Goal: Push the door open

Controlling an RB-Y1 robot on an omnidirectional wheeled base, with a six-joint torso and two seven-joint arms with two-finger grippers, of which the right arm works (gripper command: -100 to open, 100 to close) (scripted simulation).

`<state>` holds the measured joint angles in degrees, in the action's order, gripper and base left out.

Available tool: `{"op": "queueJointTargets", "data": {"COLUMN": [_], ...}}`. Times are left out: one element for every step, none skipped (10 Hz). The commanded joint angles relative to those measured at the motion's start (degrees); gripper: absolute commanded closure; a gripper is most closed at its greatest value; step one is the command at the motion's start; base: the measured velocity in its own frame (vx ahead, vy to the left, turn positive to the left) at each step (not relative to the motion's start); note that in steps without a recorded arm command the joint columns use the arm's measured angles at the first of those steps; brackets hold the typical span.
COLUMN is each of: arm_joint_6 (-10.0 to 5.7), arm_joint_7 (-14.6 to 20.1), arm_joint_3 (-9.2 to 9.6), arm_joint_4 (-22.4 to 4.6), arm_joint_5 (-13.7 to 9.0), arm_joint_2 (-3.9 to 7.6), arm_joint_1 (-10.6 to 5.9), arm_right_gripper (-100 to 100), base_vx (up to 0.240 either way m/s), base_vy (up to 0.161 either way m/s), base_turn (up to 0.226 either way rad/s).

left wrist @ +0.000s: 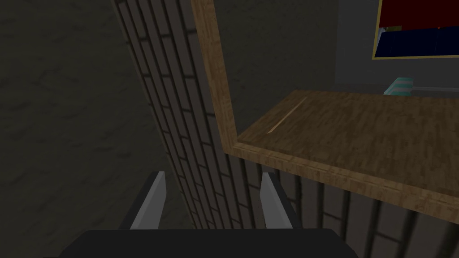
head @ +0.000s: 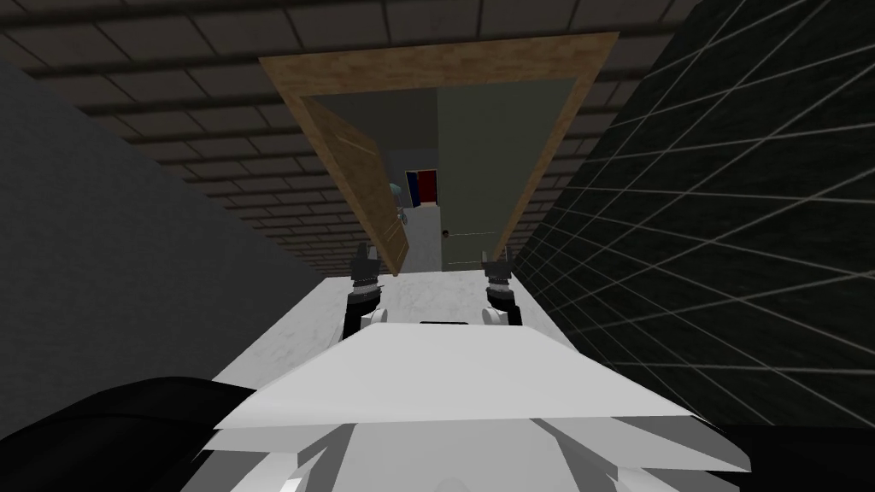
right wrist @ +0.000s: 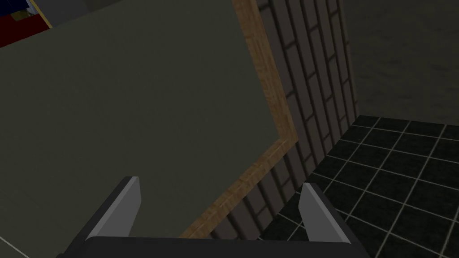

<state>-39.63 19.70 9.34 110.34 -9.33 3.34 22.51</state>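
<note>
Head view: one door [head: 363, 192], a wood-grain leaf, stands angled well inward from the left jamb of the wooden frame [head: 444, 61], with the right half of the opening still blocked. Through the gap a red and blue picture [head: 420, 188] hangs on a far wall, and a grey-green door leaf with a knob fills the right half of the opening.

The left gripper [head: 366, 256] is in front of the wall by the left jamb. In the left wrist view its fingers [left wrist: 154, 206] are spread apart with nothing between them. A brick wall [left wrist: 179, 134] lies straight ahead of the jaws, and the door leaf lies off to the outer side of one finger, beyond its tip. It looks apart from the blades, though the angle is too poor to rule out contact.

The right gripper [head: 496, 260] sits near the right jamb, also released and empty. The grey-green leaf is ahead of its jaws and the frame's edge crosses between the fingertips.

By my reading the task is not yet done, since the grey-green door has yet to be pushed open, though a way through is visible. What remains is a push with the right arm to open the grey-green leaf.
</note>
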Motion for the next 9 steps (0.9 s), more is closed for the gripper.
{"op": "queueJointTargets", "data": {"arm_joint_6": [-0.44,-0.68,-0.92,-1.17,-1.42,-1.67,-1.91,-2.16,-2.42], "arm_joint_7": [1.30,2.13,3.00,3.88,4.76,5.65,6.53,7.42,8.33], "arm_joint_3": [1.13,1.67,2.24,2.82,3.41,3.99,4.57,5.15,5.75], "arm_joint_4": [-1.81,-3.04,-4.32,-5.62,-6.92,-8.23,-9.53,-10.84,-12.18], "arm_joint_5": [-1.09,-1.82,-2.58,-3.35,-4.13,-4.90,-5.68,-6.46,-7.26], "arm_joint_2": [0.13,0.29,0.43,0.55,0.68,0.80,0.93,1.04,1.13], "arm_joint_1": [-0.48,-0.90,-1.34,-1.79,-2.24,-2.69,-3.14,-3.59,-4.05], "arm_right_gripper": [-100,-100,-100,-100,-100,-100,-100,-100,-100], "base_vx": [0.098,0.105,0.098,0.092,0.104,0.102,0.091,0.091,0.103], "base_vy": [0.011,0.008,0.003,-0.001,0.009,0.017,0.013,0.011,0.014], "base_turn": [-0.001,0.004,0.002,0.002,0.004,0.003,0.002,0.003,0.003]}}
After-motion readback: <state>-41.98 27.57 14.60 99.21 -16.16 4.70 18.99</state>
